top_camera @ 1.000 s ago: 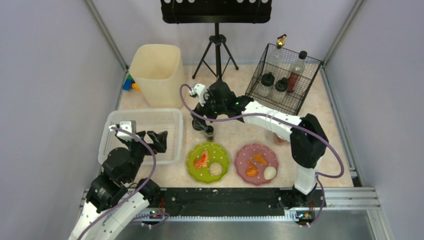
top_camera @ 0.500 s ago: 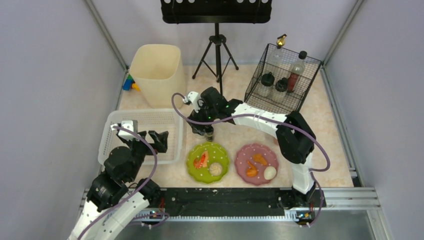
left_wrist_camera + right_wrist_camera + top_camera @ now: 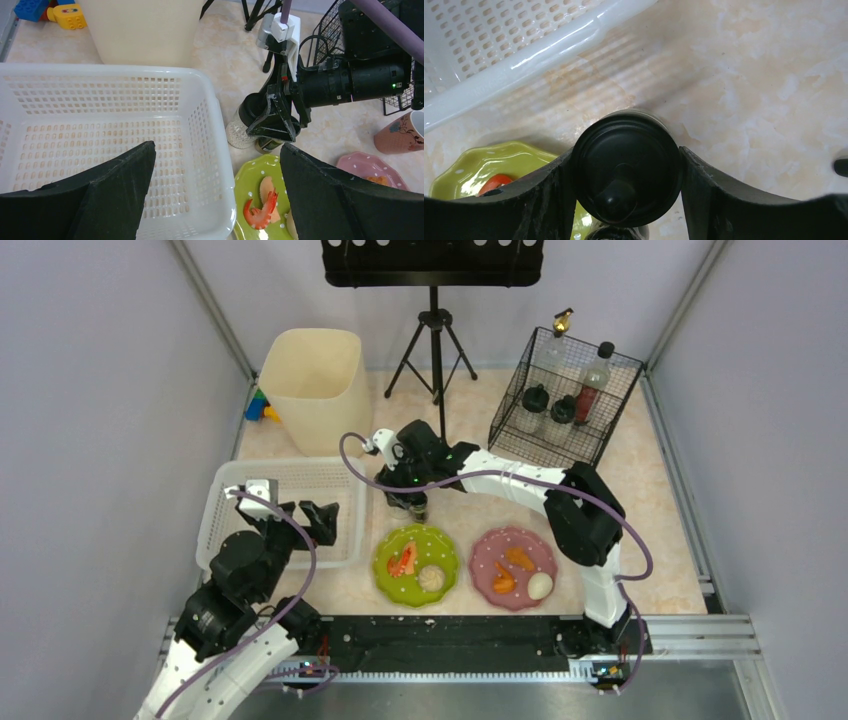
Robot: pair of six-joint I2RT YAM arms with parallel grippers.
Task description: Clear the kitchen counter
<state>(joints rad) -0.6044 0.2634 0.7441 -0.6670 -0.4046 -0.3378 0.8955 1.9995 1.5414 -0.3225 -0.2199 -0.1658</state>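
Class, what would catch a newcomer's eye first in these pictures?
The right gripper clamps a black-lidded jar beside the white basket, at the centre. Nearer the arms sit a green plate and a pink plate of food; a wire rack of bottles stands at the far right.

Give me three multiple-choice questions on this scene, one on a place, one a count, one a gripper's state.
1. Where is the black-capped jar relative to the green plate? A on it; B just beyond its far rim, on the counter; C at its near rim.
2. How many plates hold food? A one; B three; C two.
3. The left gripper is: A open, empty; B shut, empty; C shut on food.
Answers: B, the top view shows it there; C, the green one and the pink plate carry food; A, its fingers spread wide above the white basket.
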